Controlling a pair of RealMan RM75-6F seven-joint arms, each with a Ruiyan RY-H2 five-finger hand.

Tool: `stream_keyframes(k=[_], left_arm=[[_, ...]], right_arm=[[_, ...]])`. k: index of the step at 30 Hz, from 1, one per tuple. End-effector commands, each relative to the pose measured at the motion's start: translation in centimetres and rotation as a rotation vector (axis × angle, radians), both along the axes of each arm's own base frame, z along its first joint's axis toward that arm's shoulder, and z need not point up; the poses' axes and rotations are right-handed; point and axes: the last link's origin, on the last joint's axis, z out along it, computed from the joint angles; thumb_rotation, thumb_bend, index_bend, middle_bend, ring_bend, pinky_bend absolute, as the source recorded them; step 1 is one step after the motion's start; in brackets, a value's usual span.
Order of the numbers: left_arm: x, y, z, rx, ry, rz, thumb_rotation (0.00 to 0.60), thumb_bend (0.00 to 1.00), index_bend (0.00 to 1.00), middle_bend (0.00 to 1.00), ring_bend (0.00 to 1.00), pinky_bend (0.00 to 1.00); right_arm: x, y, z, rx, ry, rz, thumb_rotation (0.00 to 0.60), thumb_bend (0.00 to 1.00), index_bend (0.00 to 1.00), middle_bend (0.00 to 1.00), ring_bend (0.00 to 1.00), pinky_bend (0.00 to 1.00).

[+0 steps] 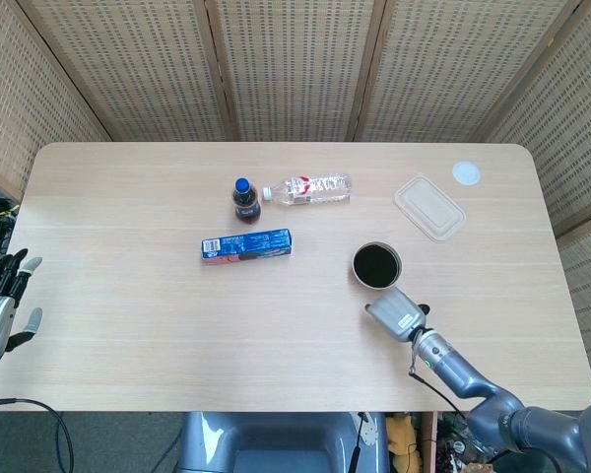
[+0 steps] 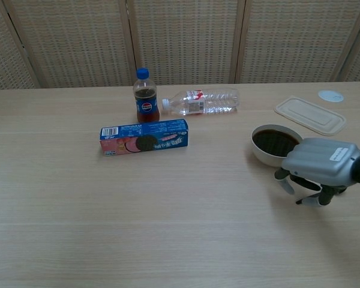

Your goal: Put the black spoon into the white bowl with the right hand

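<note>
The white bowl [image 1: 355,266] [image 2: 263,157], dark inside, stands right of the table's middle. My right hand [image 1: 396,315] [image 2: 315,168] hovers low over the table just in front of the bowl, palm down, fingers [image 2: 286,183] curled toward the surface. It covers most of the black spoon [image 2: 299,201]. Only a short dark tip of the spoon shows on the table under the hand in the chest view. Whether the fingers grip it is hidden. My left hand [image 1: 0,301] hangs off the table's left edge with fingers apart, holding nothing.
A cola bottle [image 1: 245,200] [image 2: 145,103] stands beside a lying water bottle [image 1: 310,187] [image 2: 204,100]. A blue biscuit box [image 1: 246,244] [image 2: 144,137] lies in front of them. A clear lidded tray [image 1: 429,207] [image 2: 311,114] and a small white lid [image 1: 465,173] sit at the far right.
</note>
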Motion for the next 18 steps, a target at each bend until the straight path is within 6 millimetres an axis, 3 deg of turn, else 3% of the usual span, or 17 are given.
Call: stream_keyframes(k=[1,18], left_arm=[[-0.07,0.01,-0.04,-0.001,-0.001,0.001,0.6,0.46,0.08,0.0,0.0,0.0],[-0.55,0.02,-0.15,-0.003,-0.007,0.01,0.6,0.46,0.08,0.0,0.0,0.0]], right_arm=[[-0.04,-0.09,-0.2,-0.001,0.011,0.001,0.6,0.47,0.55,0.84,0.9,1.0],[-0.16,-0.1,-0.81,0.0,0.046,0.011,0.6,0.47,0.56,0.84,0.9,1.0]])
